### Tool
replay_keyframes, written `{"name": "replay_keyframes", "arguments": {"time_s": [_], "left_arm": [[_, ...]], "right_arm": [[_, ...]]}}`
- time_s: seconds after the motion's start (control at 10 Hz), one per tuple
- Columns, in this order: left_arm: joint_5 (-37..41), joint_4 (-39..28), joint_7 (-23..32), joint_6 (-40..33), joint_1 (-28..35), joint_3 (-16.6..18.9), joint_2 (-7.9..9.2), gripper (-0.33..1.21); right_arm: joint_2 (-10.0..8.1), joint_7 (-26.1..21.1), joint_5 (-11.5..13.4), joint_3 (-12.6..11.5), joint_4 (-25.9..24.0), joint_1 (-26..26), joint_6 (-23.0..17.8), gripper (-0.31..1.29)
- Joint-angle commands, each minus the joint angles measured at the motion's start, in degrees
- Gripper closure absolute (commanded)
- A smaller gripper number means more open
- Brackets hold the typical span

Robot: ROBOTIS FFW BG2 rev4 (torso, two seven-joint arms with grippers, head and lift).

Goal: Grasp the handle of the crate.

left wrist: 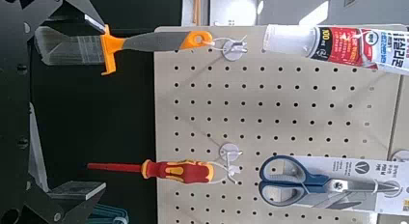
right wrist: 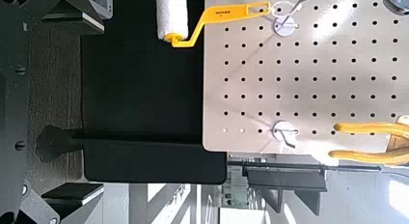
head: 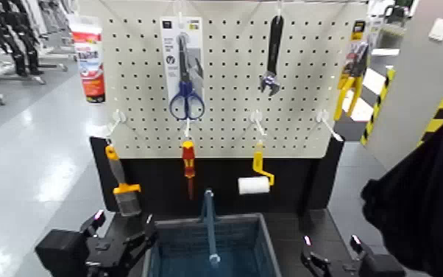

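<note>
The teal-blue crate point(head: 267, 239) sits low in the middle of the head view, below the pegboard. Its thin blue-grey handle point(head: 210, 225) stands up over the crate's middle. My left gripper point(head: 123, 225) is open and empty just left of the crate, level with its rim. My right gripper point(head: 331, 247) is open and empty to the crate's right, a little farther off. A corner of the crate shows in the left wrist view point(left wrist: 108, 215) and in the right wrist view point(right wrist: 97, 0). Neither gripper touches the handle.
A pegboard point(head: 224, 132) rises behind the crate with scissors point(head: 186, 92), a wrench point(head: 271, 59), yellow pliers point(head: 351, 74), a sealant tube point(head: 88, 59), a brush point(head: 121, 188), a screwdriver point(head: 188, 166) and a paint roller point(head: 256, 180). A dark cloth point(head: 423, 199) hangs at the right.
</note>
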Motion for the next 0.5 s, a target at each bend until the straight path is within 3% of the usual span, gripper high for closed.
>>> {"name": "replay_keyframes", "arguments": {"time_s": [0.1,0.5], "left_arm": [[0.0,0.0,0.0,0.0,0.0,0.0,0.00,0.17],[0.6,0.0,-0.9,0.0,0.0,0.5,-0.26,0.17]], "right_arm": [[0.14,-0.1,0.0,0.0,0.0,0.0,0.1,0.14],[0.14,-0.1,0.0,0.0,0.1,0.0,0.1,0.15]]}}
